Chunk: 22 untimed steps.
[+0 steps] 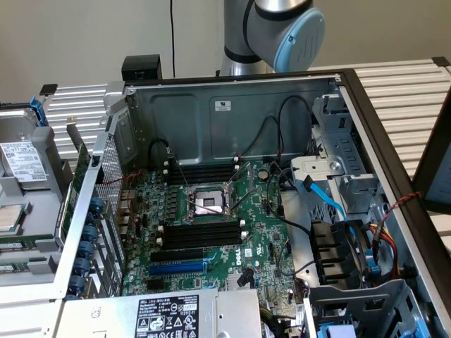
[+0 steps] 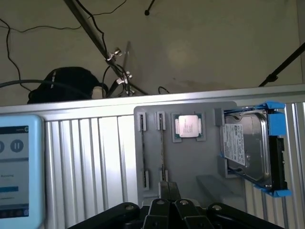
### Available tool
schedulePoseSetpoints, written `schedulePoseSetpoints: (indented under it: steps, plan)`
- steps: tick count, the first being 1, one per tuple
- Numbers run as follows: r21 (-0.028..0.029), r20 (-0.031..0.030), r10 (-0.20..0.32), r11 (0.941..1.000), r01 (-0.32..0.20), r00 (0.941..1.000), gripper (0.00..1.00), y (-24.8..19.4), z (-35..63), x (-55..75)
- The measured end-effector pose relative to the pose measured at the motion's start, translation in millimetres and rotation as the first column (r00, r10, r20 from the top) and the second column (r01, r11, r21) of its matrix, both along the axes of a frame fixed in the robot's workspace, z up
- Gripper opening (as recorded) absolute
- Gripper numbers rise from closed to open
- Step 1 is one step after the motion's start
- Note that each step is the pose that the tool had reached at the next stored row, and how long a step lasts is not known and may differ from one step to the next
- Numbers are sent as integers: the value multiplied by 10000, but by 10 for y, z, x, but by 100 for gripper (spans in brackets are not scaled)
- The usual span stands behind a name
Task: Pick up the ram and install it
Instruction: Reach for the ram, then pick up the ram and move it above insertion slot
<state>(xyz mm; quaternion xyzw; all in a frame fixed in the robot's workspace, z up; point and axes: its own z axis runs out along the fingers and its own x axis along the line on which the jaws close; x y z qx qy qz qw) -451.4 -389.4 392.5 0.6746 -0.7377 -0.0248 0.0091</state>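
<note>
The ram [image 2: 162,150] is a thin green stick standing on edge in a grey holder tray [image 2: 209,167], seen edge-on in the wrist view. My gripper [image 2: 169,187] is shut, its two dark fingertips pressed together and nothing between them. It hovers over the tray, close to one end of the ram. In the exterior view the open computer case holds the green motherboard [image 1: 261,232] with long black memory slots [image 1: 201,236] on both sides of the processor socket [image 1: 208,203].
The tray also carries a processor chip [image 2: 188,127] and a hard drive [image 2: 248,148] in a blue bracket. A tablet screen [image 2: 19,167] lies on the ribbed aluminium table. Cables, a blue slot [image 1: 177,268] and drive cages crowd the case. The arm's base [image 1: 271,32] stands behind the case.
</note>
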Motion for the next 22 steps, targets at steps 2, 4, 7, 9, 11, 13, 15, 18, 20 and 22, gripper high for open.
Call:
schedulePoseSetpoints:
  steps: [2, 4, 7, 9, 11, 13, 15, 18, 20, 22]
  plan:
    - [0, 0, 41, 10000, -41, 10000, 10, 0, 0, 0]
    - [-1, 0, 84, 10000, -84, 10000, 10, 0, 0, 0]
    - [0, 0, 153, 9999, -153, 9999, 17, 0, 1, -1]
    - [0, -1, 196, 9998, -196, 9998, 24, 0, 1, -1]
    - [0, 0, 234, 9997, -234, 9997, 24, 0, 0, -2]
    - [0, 0, 268, 9996, -268, 9996, 24, 0, 0, -2]
    - [0, 0, 282, 9996, -282, 9996, 24, 0, 0, -2]
    - [0, 0, 286, 9996, -286, 9996, 24, 0, 0, -3]
    - [0, 0, 286, 9996, -286, 9996, 24, 0, 0, -3]
    - [0, 0, 286, 9996, -286, 9996, 24, 0, 0, -3]
